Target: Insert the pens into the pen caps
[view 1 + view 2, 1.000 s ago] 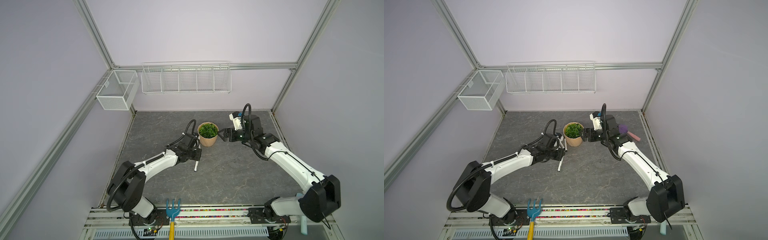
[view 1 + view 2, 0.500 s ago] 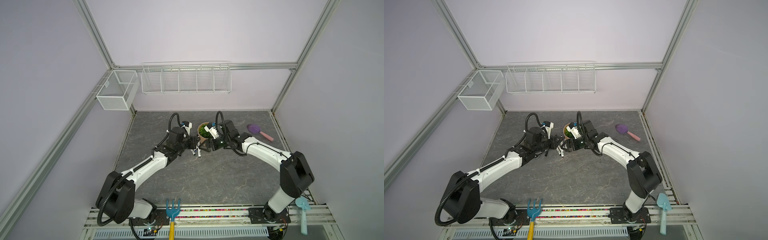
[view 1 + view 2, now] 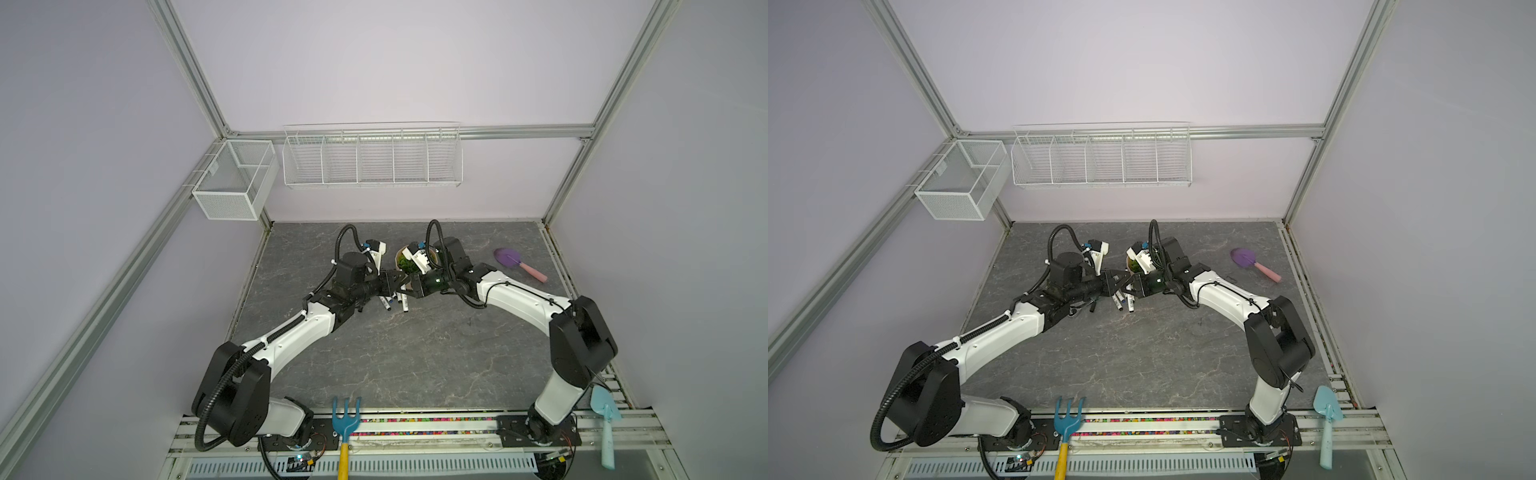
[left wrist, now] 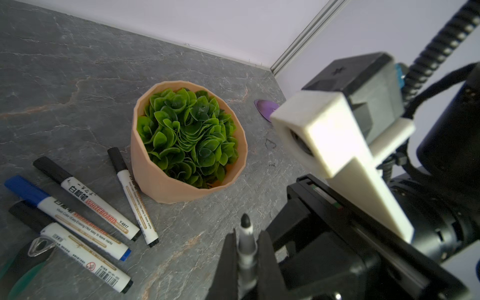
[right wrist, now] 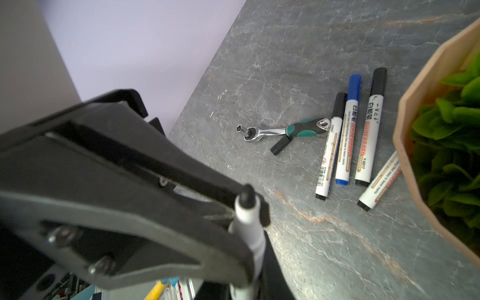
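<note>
Farthest from the pot [image 4: 166, 187], on the left arm's side, lies the wrench [image 5: 285, 130]; against its green handle lies the one loose cap [image 5: 280, 145], black, flat on the table [image 5: 311, 246], its axis slanting off the handle; which end is open I cannot tell. Between wrench and pot lie four capped pens [image 4: 89, 201]; three are side by side and nearly parallel, the blue-capped one in the middle, and the fourth is just beside the pot's wall; these look done. Above them, on the pot's side toward the arm bases, the grippers meet nose to nose. The left gripper [image 4: 248, 241] pinches the fifth pen [image 5: 246, 215] close under its bare dark tip, the barrel crosswise to the jaws. The right gripper [image 3: 403, 287] is pressed together too; in its wrist view the same barrel runs on between its own jaws, so it seems to pinch the pen lower down, though that spot sits at the picture's edge. What the next move turns on, I judge: the cap lies away from the pot, close under the left arm's wrist; so the left arm is the nearer to fetch it, once the right alone carries the pen with the tip end free.
</note>
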